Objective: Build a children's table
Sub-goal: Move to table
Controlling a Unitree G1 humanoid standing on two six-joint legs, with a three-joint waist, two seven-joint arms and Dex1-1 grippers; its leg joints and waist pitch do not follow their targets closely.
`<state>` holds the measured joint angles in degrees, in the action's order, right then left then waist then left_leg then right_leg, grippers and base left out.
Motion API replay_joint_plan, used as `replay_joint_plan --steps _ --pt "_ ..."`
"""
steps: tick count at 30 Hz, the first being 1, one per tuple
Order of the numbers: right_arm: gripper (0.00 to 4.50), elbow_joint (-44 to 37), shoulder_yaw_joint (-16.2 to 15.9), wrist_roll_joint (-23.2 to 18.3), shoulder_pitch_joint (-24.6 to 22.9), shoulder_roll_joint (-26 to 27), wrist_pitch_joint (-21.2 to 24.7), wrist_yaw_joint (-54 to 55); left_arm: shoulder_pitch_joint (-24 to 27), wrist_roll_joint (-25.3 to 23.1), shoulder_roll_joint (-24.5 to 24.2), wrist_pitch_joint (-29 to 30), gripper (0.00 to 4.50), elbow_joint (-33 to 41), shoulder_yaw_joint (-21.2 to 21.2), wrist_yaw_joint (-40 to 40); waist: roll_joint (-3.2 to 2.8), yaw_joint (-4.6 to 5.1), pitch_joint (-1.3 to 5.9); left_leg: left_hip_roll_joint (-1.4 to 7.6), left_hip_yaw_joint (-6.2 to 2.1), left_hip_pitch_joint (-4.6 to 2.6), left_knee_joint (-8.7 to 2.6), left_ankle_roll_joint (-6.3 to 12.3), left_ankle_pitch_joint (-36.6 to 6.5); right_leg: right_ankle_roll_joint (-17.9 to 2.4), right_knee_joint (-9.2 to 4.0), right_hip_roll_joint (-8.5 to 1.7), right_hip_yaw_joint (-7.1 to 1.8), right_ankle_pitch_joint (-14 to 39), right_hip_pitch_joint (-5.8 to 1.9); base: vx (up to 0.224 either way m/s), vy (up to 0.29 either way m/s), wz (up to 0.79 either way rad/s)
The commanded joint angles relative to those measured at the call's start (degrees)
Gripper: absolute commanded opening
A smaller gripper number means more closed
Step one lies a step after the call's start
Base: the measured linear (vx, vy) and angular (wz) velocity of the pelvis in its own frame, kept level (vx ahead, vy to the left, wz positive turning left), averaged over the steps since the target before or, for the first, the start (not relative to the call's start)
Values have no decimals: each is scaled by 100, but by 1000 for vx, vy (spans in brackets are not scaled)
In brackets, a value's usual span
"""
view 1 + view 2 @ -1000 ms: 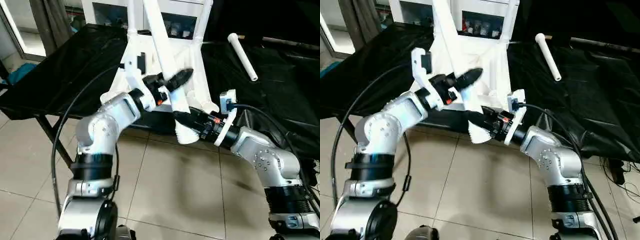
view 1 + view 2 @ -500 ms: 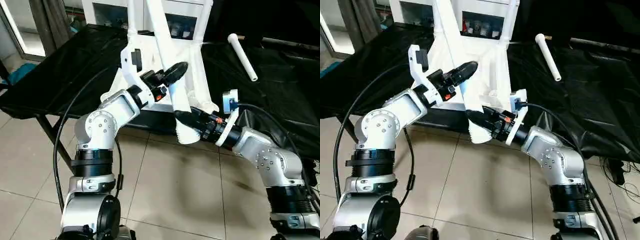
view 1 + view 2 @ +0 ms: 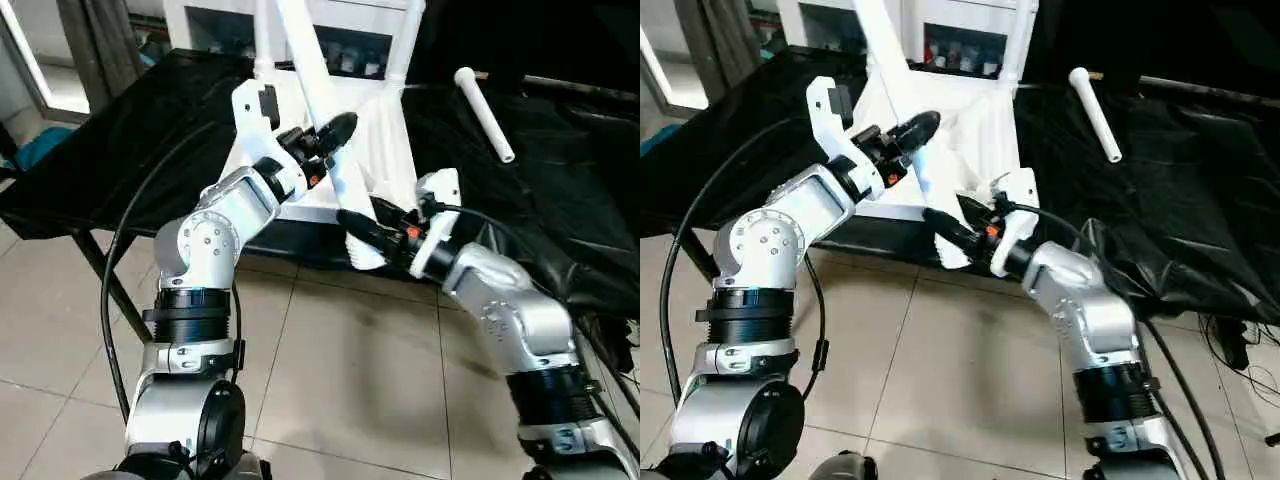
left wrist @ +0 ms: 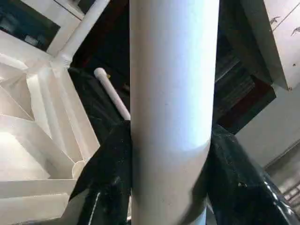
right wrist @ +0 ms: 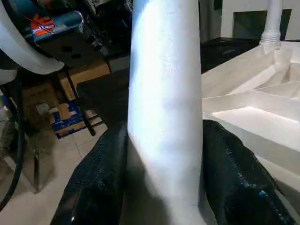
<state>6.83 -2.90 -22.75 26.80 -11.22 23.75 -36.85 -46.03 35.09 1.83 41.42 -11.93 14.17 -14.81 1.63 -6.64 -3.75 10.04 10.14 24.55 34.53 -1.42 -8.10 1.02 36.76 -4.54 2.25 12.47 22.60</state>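
Held leg: 1 white tubular leg (image 3: 335, 165) runs slanted from 12 o'clock in the head view down to its thick end at the near table edge, in front of the upturned top.
Left gripper: the left gripper (image 3: 335, 130) is clamped on the held leg partway up; the left wrist view has a black finger (image 4: 105, 183) pressed against each side of the tube.
Right gripper: the right gripper (image 3: 362, 225) is clamped on the same leg lower down, by the thick end, at 5 o'clock from the left gripper; in the right wrist view its black fingers (image 5: 101, 183) hug both sides of the tube.
Table top: the white top (image 3: 985, 140) lies ribbed underside up at 12 o'clock from both grippers, just behind the held leg.
Fitted legs: 2 legs stand in the far corner sockets, 1 on the left (image 3: 263, 40) and 1 on the right (image 3: 405, 45).
Loose leg: 1 leg (image 3: 485, 112) lies flat at 2 o'clock from the right gripper, well apart from the top.
Leg count: 4 in all.
Surface: a table under a black, shiny cloth (image 3: 150, 140), creased on the right side.
Room: pale tiled floor (image 3: 330, 380) at 6 o'clock; a white cabinet (image 3: 960, 40) with glass doors behind the top at 12 o'clock.
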Motion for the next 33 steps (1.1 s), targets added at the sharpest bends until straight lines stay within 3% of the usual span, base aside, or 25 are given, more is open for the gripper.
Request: replay_joint_plan --steps 1,5,7,11,16,18,20,23,27,29,33 --pt "193 -19 -41 178 -11 -37 -223 60 -110 -67 35 -24 186 -66 -53 59 25 -3 476 259 -74 -244 -363 64 -825 -1234 -416 -346 -180 -141 -260 0 0 0" --pt "193 -46 -44 123 -37 -30 -199 24 -113 -61 24 -90 185 -83 -85 46 29 0 475 262 -76 -247 -364 77 -846 -1243 -418 -348 -182 -108 -264 0 0 0" --pt "246 -63 -9 55 -31 -21 -131 2 -119 -58 22 -139 185 -89 -91 16 29 4 471 264 -77 -248 -366 87 -865 -1244 -421 -347 -182 -68 -263 0 0 0" --pt "281 -95 64 -104 -16 -20 -10 -153 -120 -73 -8 -162 185 -104 -126 -24 21 2 477 267 -80 -251 -364 101 -842 -1261 -410 -341 -180 -147 -265 0 0 0" --pt "330 -60 529 -649 223 -247 424 -390 -106 -199 -228 -161 185 -179 -271 -234 14 -5 481 264 -80 -254 -357 145 -794 -1265 -403 -335 -176 -197 -272 0 0 0" --pt "330 -39 570 -717 277 -341 518 -478 -118 -201 -282 -138 185 -206 -291 -287 12 -8 483 261 -79 -266 -357 114 -800 -1264 -406 -336 -174 -147 -273 0 0 0" --pt "358 20 638 -785 352 -455 615 -577 -134 -162 -337 -55 185 -221 -307 -368 18 -7 482 260 -77 -264 -355 100 -789 -1273 -400 -333 -172 -151 -275 0 0 0" --pt "358 215 801 -1016 541 -690 1012 -792 -155 -99 -499 168 185 -230 -437 -637 21 -8 481 256 -68 -272 -352 86 -804 -1331 -404 -341 -173 -59 -270 0 0 0" --pt "364 233 700 -1118 587 -877 1344 -1047 -179 39 -524 295 185 -185 -447 -802 22 -21 480 261 -66 -266 -348 93 -730 -1390 -394 -344 -168 -181 -278 0 0 0" --pt "364 180 487 -1171 548 -1094 1616 -1416 -221 289 -525 462 185 -70 -445 -1041 46 -34 485 255 -61 -264 -340 101 -728 -1429 -395 -356 -166 -150 -295 0 0 0" --pt "364 162 327 -1139 521 -1157 1723 -1577 -230 567 -573 700 185 125 -495 -1425 68 -34 479 259 -57 -259 -335 125 -709 -1465 -397 -370 -167 -50 -284 0 0 0"
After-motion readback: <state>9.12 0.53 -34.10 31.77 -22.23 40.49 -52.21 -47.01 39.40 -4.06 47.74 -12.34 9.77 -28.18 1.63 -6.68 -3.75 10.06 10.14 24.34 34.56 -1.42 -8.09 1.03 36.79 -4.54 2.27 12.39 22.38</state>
